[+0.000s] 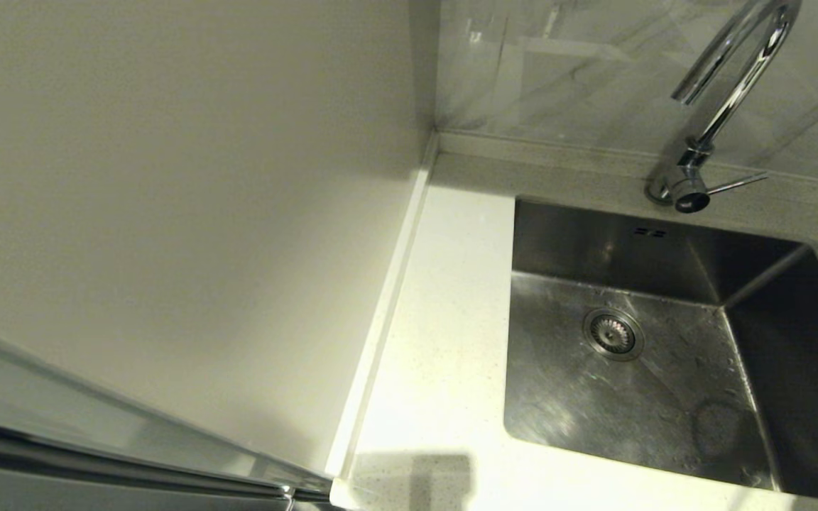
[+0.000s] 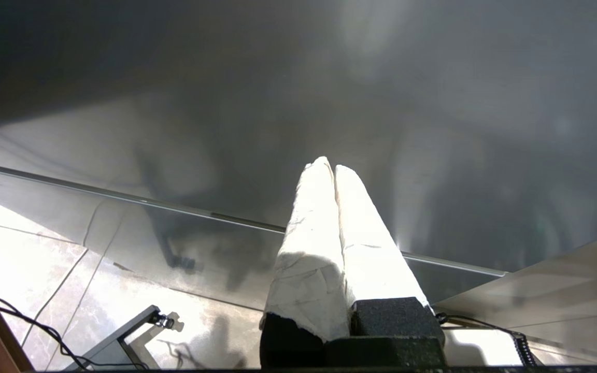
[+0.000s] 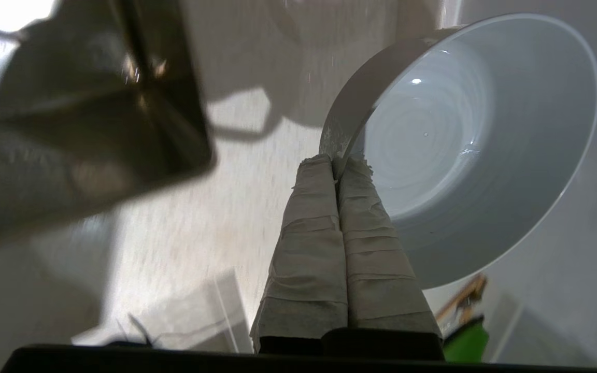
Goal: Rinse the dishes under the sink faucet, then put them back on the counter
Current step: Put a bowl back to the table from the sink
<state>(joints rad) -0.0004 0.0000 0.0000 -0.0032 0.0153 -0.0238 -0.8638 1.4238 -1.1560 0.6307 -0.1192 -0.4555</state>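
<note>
Right gripper (image 3: 337, 165) clenched on the pale bluish bowl (image 3: 480, 145) rim, above the counter (image 3: 184, 248) beside the sink (image 3: 86, 109). Left gripper (image 2: 329, 168) clenched, holding nothing, away from the sink.

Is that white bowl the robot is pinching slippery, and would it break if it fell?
Probably slippery: the bowl looks glossy, with droplets inside, and the right gripper pinches only its thin rim. It looks like thin plastic, so a fall would likely not break it.
</note>
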